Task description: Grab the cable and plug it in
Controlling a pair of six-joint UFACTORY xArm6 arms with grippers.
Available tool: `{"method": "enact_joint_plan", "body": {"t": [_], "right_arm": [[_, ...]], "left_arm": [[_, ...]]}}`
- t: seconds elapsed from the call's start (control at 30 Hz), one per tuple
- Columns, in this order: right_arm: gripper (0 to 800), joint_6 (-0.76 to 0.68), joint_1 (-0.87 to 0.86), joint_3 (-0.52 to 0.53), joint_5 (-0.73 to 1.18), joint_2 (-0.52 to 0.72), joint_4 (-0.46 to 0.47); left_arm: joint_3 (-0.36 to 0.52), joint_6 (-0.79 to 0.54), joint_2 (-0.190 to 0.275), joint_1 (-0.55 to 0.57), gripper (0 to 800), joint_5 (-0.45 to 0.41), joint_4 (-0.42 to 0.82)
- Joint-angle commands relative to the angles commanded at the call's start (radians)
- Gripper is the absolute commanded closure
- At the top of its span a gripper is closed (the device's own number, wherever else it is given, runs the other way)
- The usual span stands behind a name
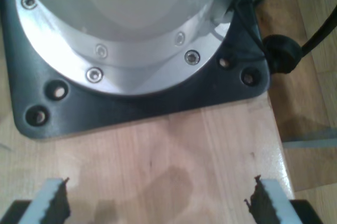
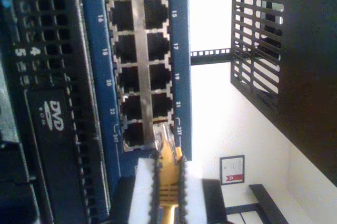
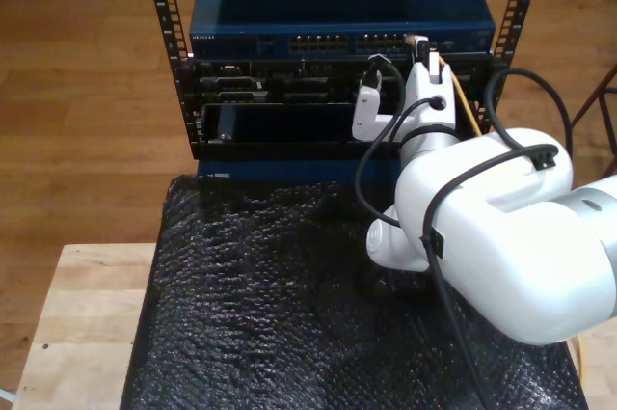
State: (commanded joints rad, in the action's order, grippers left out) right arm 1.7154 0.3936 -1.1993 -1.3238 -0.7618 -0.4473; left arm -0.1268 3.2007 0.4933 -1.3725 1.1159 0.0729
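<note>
Yellow-orange cable (image 2: 167,174): pinched between the toothed pads of my second gripper (image 2: 167,182), its clear plug (image 2: 166,138) pointing at the end of the blue switch (image 2: 179,50) near the ports numbered 22 to 24; whether the plug tip has entered a port or only touches the edge cannot be told. Cable's further run is cut off at the second wrist view's edge; in the exterior view a short orange length (image 3: 461,92) shows beside the white arm (image 3: 482,227), at the right end of the switch face, the rest hidden behind the arm. Port row: soft, numerals partly legible. Below the switch, a black unit with a DVD drive (image 2: 52,145). Rack (image 3: 337,63): far end of the scene, beyond a black bubble-wrap sheet (image 3: 270,314) on a wooden table (image 3: 87,314). My first gripper (image 1: 158,203): fingers spread wide, nothing between them, above bare wood before a black base plate (image 1: 142,105) bearing a round metal flange (image 1: 131,60).
</note>
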Motion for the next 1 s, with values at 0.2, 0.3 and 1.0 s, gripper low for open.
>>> {"method": "enact_joint_plan", "body": {"t": [0.2, 0.3, 1.0], "right_arm": [[800, 0.0, 0.008, 0.0, -0.002, 0.0, 0.0], [800, 0.0, 0.015, 0.002, -0.002, 0.0, 0.0], [800, -0.003, 0.023, 0.038, -0.017, 0.006, -0.006]], "left_arm": [[0.0, 0.0, 0.0, 0.0, 0, 0.0, 0.0], [0.0, 0.0, 0.0, 0.0, 0, 0.0, 0.0], [0.0, 0.0, 0.0, 0.0, 0, 0.0, 0.0]]}}
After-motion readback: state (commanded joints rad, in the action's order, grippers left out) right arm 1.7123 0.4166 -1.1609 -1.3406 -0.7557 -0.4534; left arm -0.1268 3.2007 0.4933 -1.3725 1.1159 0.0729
